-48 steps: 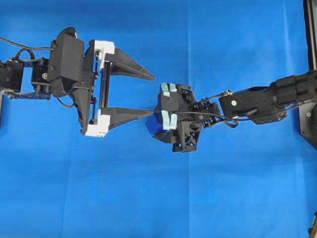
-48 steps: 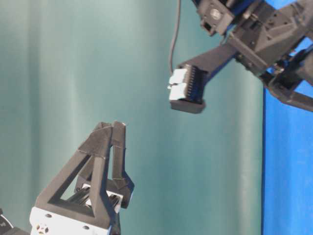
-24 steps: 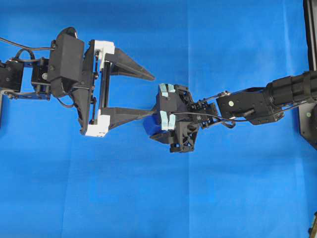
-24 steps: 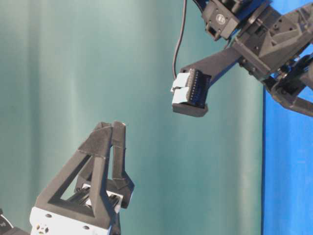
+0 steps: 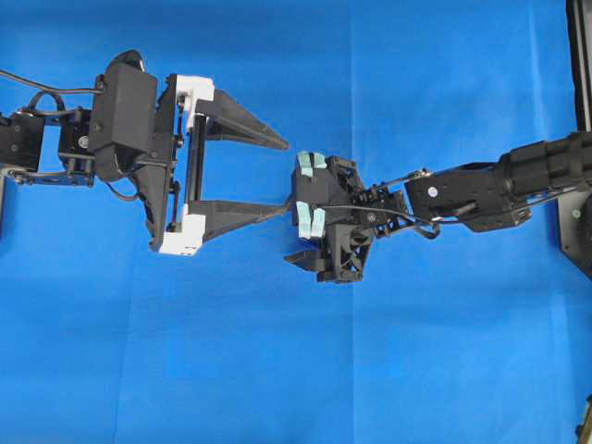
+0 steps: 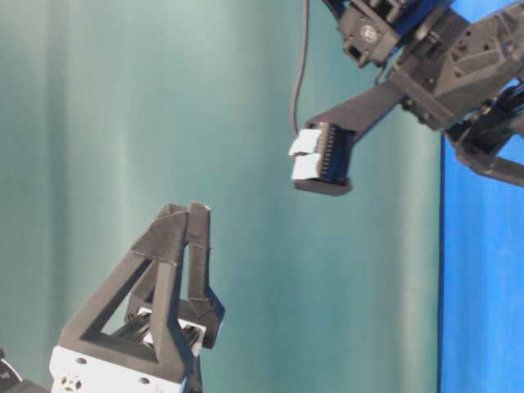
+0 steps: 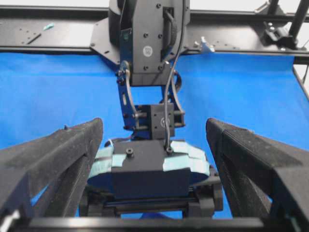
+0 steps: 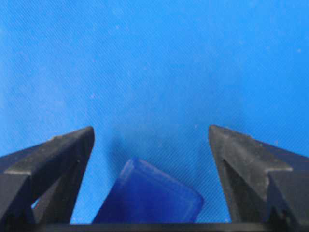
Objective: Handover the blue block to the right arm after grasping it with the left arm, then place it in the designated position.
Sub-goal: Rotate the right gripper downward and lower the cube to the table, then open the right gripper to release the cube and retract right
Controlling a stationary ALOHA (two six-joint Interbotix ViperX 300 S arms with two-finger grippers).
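Left arm [image 5: 83,139]: reaching level from the frame's left; left gripper [image 5: 283,174] standing spread wide, nothing between fingers. Right arm [image 5: 499,190]: stretching in from the right, wrist rolled; right gripper [image 8: 150,140] released, fingers apart. Blue block [image 8: 149,198]: lying tilted, bottom centre of the right wrist view, touching neither finger.

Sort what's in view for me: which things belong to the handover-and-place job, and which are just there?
Belongs to the job:
- blue block, lying between the open fingers of the right gripper, touching neither
- left gripper, open, holding nothing

Just there:
- blue cloth covering the table
- black frame rail behind the cloth
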